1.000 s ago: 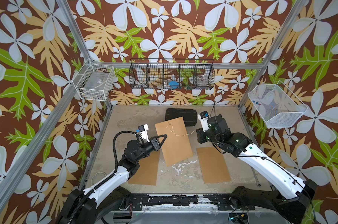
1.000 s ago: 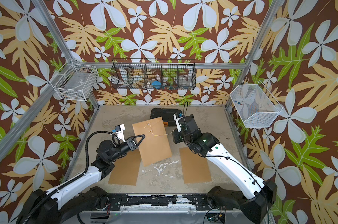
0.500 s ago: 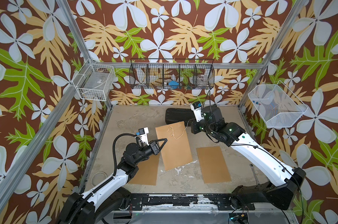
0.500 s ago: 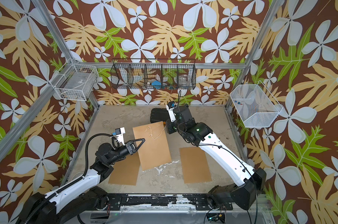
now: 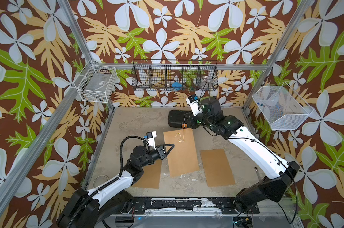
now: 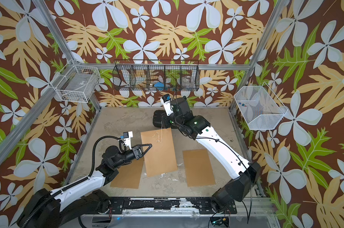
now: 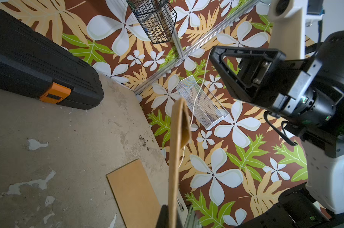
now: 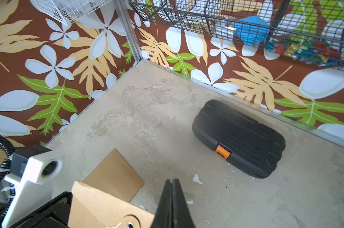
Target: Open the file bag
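Right pincer (image 7: 213,54) has lifted, clamped on the string (image 5: 184,124) (taut below it); left pincer (image 5: 172,146) grips the file bag (image 5: 182,156): clasp unwinding.

Both end effectors (image 5: 172,145) (image 8: 172,180) pinched closed.

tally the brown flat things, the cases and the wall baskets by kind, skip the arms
file bag: 1
flat brown sheets on the table: 2
black case: 1
wire baskets on the walls: 3
total: 7
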You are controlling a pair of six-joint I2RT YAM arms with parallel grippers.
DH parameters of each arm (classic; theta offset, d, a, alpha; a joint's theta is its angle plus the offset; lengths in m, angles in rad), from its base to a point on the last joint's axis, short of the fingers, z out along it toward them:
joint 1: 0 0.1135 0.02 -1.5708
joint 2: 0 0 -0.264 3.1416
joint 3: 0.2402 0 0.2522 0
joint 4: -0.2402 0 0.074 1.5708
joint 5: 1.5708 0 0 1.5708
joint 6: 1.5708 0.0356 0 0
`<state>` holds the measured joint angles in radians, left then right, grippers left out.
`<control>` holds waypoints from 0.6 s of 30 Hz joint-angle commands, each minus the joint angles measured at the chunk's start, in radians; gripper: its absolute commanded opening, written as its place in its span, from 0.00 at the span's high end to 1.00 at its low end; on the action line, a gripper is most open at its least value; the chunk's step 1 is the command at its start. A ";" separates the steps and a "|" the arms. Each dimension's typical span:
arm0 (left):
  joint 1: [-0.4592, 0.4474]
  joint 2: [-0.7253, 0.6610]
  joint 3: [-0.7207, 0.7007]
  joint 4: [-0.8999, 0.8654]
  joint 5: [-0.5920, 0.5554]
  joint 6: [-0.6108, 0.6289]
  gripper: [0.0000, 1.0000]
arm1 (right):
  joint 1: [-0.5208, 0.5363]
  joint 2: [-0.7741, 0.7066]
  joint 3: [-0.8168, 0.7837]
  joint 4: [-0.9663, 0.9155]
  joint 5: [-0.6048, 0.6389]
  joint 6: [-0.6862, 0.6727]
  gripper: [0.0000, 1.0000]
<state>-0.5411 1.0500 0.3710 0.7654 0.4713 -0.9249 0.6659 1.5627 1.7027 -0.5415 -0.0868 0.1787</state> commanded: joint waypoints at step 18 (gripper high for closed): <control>-0.011 0.023 0.003 0.074 -0.010 -0.014 1.00 | 0.159 0.178 0.302 -0.063 -0.056 -0.039 1.00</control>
<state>-0.5510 1.0718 0.3729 0.7982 0.4675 -0.9371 0.8177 1.7340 1.9911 -0.6064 -0.1261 0.1417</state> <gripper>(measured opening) 0.055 0.049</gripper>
